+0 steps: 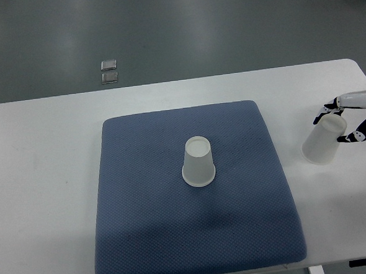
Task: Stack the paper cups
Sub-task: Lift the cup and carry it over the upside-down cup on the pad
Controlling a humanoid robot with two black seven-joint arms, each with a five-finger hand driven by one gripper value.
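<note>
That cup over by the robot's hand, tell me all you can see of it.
The cup is white, translucent-looking, plain and tapered, seemingly paper. It is upside down and tilted, its narrow closed end up toward the right hand, its wide mouth down-left. It is over the white table, right of the blue mat. Dark fingertips sit on either side of its upper end, apparently gripping it. Whether its rim touches the table is unclear.

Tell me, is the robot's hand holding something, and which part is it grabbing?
Yes. The right hand holds a paper cup, upside down, with its fingers around the closed bottom end, off the blue mat.
</note>
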